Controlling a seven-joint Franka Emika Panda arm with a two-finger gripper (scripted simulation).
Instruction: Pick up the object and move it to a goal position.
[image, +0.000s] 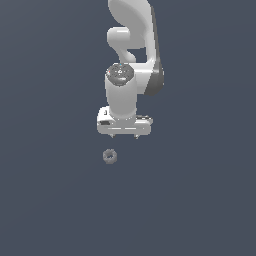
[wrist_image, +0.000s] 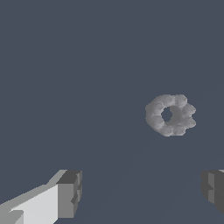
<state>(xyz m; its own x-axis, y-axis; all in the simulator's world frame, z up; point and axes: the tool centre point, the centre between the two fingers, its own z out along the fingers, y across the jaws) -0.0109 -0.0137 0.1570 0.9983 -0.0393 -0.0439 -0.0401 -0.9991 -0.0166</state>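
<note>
The object (image: 109, 156) is a tiny grey knobbly ring with a dark centre hole, lying flat on the dark blue-grey ground. In the exterior view it lies just below the white arm's hand and slightly toward that view's left. My gripper (image: 124, 136) points down above the ground, and only the tips of its fingers show under the hand. In the wrist view the object (wrist_image: 170, 115) lies beyond the two fingertips (wrist_image: 70, 192), outside the gap between them. The gripper (wrist_image: 141, 190) is open with nothing between its fingers.
Plain dark blue-grey ground (image: 200, 200) fills both views. The white arm (image: 135, 45) rises behind the hand toward the exterior view's top.
</note>
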